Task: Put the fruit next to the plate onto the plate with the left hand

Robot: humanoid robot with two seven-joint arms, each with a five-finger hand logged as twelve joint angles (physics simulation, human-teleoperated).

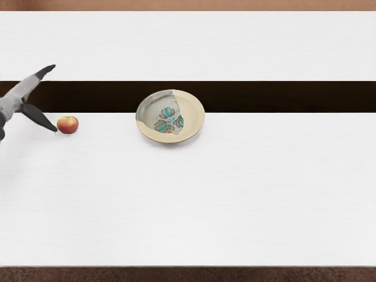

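White table (205, 200) fills the near part of the view, its front edge running along the bottom with a dark brown floor strip (188, 274) below it. A dark band (282, 96) crosses the whole width farther back, and beyond it lies another white stretch up to the far edge.

At the left edge the left hand (20, 100) comes in just in front of the dark band. It is released and holds nothing: one dark finger (42, 73) points up and away over the band, another (40, 116) slants down toward the fruit. The tip of that lower finger is just beside the apple (67, 124); whether it touches cannot be told.

The apple, red with a yellow patch, sits on the table near the left edge, close to the band, not on the plate. Open table surface separates it from the plate (194, 120) to its right. The plate is cream-rimmed with a grey patch and a teal and dark painted motif; its far rim overlaps the dark band. Right of the plate, white table runs to the right edge.
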